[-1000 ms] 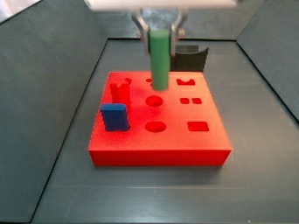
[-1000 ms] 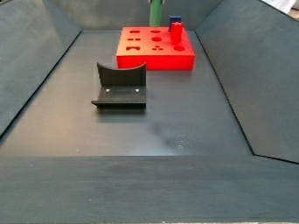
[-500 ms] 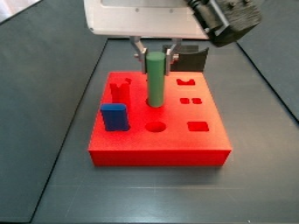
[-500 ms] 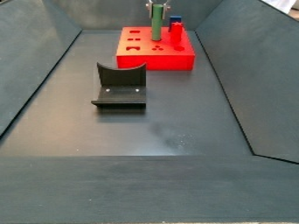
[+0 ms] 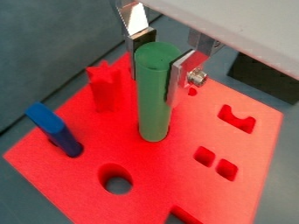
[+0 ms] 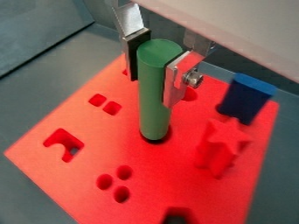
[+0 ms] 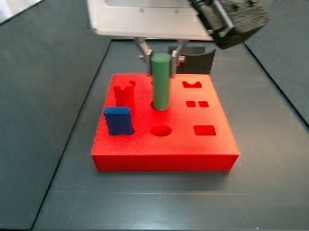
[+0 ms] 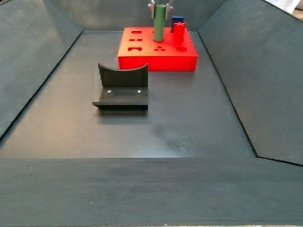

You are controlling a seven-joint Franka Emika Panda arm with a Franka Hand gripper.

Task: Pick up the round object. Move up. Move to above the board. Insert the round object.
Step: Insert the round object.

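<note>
Over the board (image 7: 163, 144), gripper (image 5: 162, 54) closed on the upper end of the round object (image 5: 152, 92), silver fingers (image 5: 184, 72) flat against opposite sides. Peg upright, lower end at the mouth of a round hole near the board's middle, apparently not yet in it. Likely light and rigid, matte enough to resist slipping; best held high on the shaft, as here, keeping the tip free to enter. Visible in both wrist views: the hole's rim around the peg's foot, plus a red star piece (image 6: 222, 145) and blue block (image 6: 246, 94) standing nearby. Visible whole only in a side view: the fixture (image 8: 120, 87) on the floor, well apart from the board. First wrist view catches part of it.
</note>
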